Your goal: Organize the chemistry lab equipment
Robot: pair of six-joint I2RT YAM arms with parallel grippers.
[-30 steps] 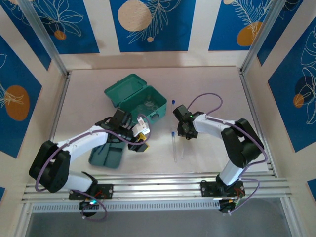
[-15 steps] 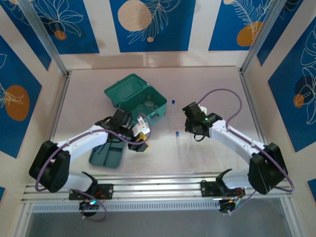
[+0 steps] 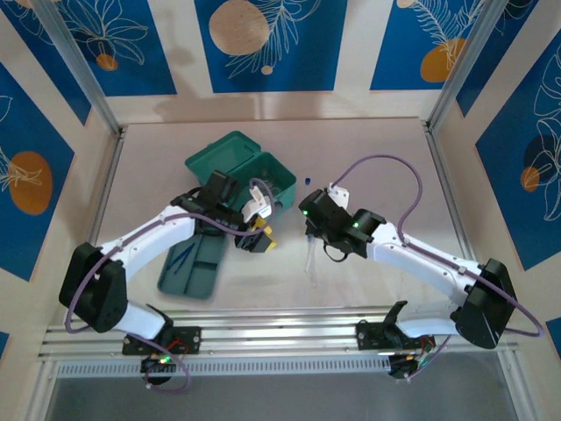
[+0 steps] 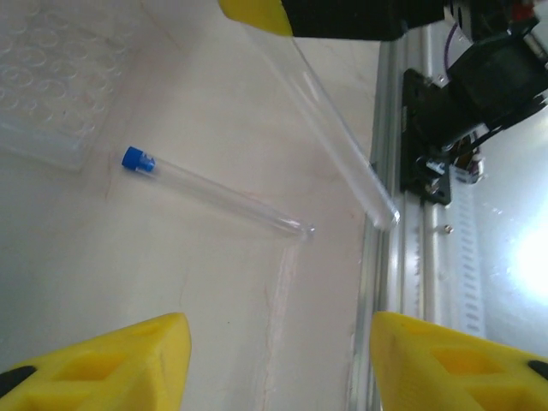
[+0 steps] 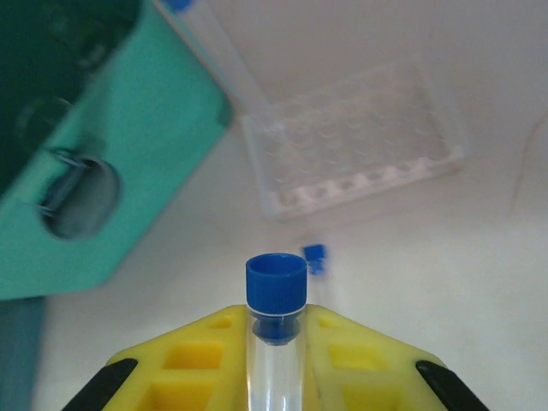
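My right gripper [image 5: 276, 330] is shut on a thin clear tube [image 5: 276, 295] just below its blue cap, holding it above the table right of the teal case [image 3: 241, 175]. That tube [image 4: 338, 137] slants down across the left wrist view. A second capped tube [image 4: 214, 195] lies flat on the table, its cap [image 5: 315, 255] just beyond the held one. Another blue cap [image 3: 308, 180] lies near the case's right corner. My left gripper [image 3: 261, 235] stands open over bare table, nothing between its fingers [image 4: 128, 360]. Blue tweezers [image 3: 182, 256] lie in the dark-green tray [image 3: 188, 279].
A clear well plate [image 5: 360, 141] lies flat on the table right of the case. The case stands open, with clear glassware dimly seen inside. An aluminium rail [image 3: 280, 331] runs along the near edge, close to the left gripper's right finger.
The right gripper has risen well up and turned, still holding its tube. The left gripper has shifted a little up and to the right and opened slightly wider.
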